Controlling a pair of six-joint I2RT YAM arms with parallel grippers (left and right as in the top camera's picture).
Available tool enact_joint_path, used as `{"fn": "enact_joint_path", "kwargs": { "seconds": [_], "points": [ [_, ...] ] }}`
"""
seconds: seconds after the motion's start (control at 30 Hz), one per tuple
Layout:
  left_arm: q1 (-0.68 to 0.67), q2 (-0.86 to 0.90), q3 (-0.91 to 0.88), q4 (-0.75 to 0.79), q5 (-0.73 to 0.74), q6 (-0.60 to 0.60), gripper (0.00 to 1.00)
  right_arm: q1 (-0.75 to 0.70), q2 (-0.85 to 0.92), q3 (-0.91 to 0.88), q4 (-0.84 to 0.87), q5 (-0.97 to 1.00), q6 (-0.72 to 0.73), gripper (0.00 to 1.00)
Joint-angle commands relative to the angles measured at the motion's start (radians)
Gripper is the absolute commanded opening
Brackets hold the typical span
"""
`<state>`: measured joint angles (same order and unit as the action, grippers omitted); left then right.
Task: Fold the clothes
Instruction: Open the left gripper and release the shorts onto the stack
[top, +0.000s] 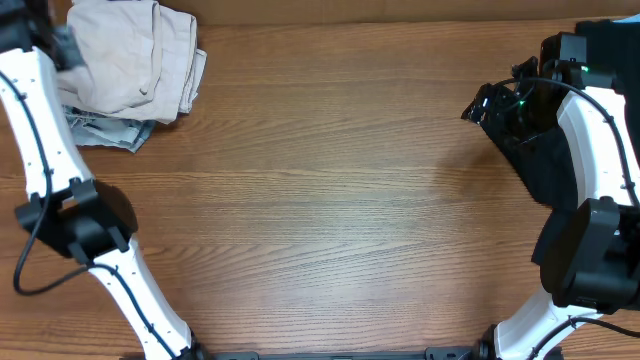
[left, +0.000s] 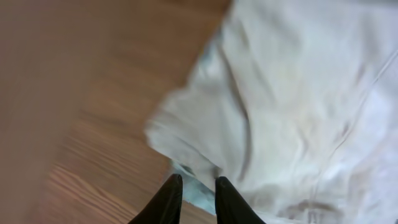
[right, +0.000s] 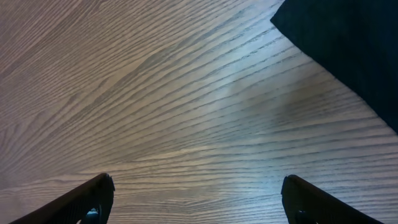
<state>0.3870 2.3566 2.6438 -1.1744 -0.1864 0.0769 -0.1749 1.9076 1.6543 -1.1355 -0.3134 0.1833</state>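
The pale beige shorts (top: 130, 55) lie bunched at the table's far left corner, on top of a light-blue denim piece (top: 105, 130). My left gripper (top: 62, 45) hovers at the left edge of that pile. In the left wrist view its jaws (left: 196, 180) stand slightly apart with nothing between them, above the beige shorts (left: 292, 93) and a strip of denim (left: 194, 190). A black garment (top: 545, 160) lies at the right, partly under the right arm. My right gripper (top: 475, 105) is wide open over bare wood (right: 199, 183), just left of the black garment (right: 348, 43).
The wooden table (top: 320, 180) spreads between the two piles. Both arm bases stand at the front edge, left (top: 150, 320) and right (top: 530, 330).
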Motion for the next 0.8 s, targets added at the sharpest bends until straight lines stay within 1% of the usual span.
{"fn": "enact_joint_path", "kwargs": {
  "seconds": [0.0,0.13,0.27,0.4,0.53,0.63,0.77],
  "points": [
    [0.019,-0.007,-0.009,0.024,-0.029,-0.015,0.18,0.006,0.002,0.000,0.007,-0.001,0.002,0.90],
    [0.030,0.046,-0.023,0.070,-0.026,-0.014,0.09,0.006,0.002,0.000,0.007,-0.001,0.002,0.90],
    [0.036,0.127,-0.023,0.074,-0.027,-0.013,0.04,0.006,0.002,0.000,0.002,-0.001,0.002,0.90],
    [0.046,0.221,-0.023,0.042,-0.026,-0.014,0.04,0.006,0.002,0.000,0.000,-0.001,0.002,0.90],
    [0.047,0.306,-0.023,-0.035,-0.032,-0.014,0.04,0.006,0.002,0.000,0.000,-0.001,0.002,0.90],
    [0.050,0.335,-0.023,-0.077,-0.035,-0.020,0.04,0.006,0.002,0.000,0.001,-0.001,0.002,0.90],
    [0.054,0.319,-0.020,-0.097,-0.034,-0.056,0.04,0.006,0.002,0.000,0.008,0.000,0.002,0.90]
  ]
}}
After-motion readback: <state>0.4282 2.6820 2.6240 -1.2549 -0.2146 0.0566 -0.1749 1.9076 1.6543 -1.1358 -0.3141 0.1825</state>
